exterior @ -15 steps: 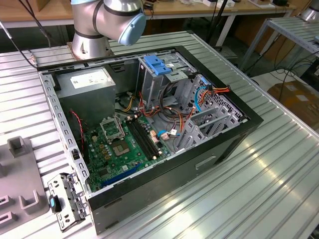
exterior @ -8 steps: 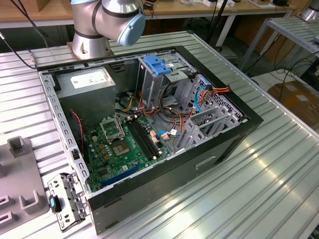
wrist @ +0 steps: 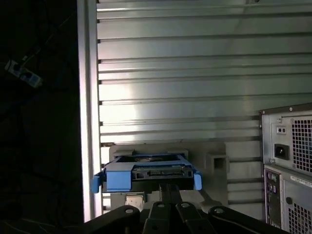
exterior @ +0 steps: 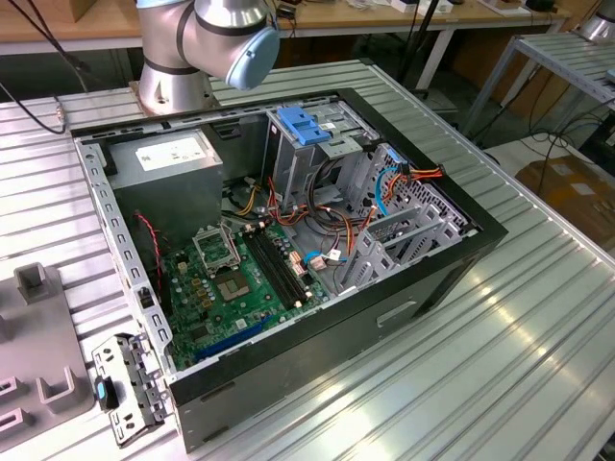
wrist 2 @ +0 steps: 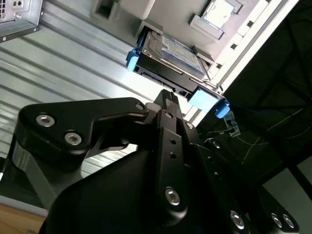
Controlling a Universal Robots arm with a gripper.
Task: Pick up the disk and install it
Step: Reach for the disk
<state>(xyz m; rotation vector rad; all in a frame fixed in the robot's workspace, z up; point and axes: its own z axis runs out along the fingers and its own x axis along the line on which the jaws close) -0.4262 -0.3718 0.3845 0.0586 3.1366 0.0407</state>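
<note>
While the dark metal disk (wrist: pixel 146 174) with blue plastic rails lies at the edge of the ribbed aluminium tabletop (wrist: pixel 175 73), the black gripper (wrist: pixel 170 186) (fingers (wrist: pixel 174 196) pressed together, empty) meets its near edge in both wrist pictures, with neither contact nor a gap plainly shown.

no legible text, power-supply box (exterior: pixel 178 204) sticker (exterior: pixel 165 154) unreadable, disk (wrist 2: pixel 168 54) label (wrist 2: pixel 184 50) unreadable

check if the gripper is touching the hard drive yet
Cannot tell. In both wrist views the gripper tip meets the near edge of the hard drive in the picture, and neither view shows contact or a gap plainly.
</note>
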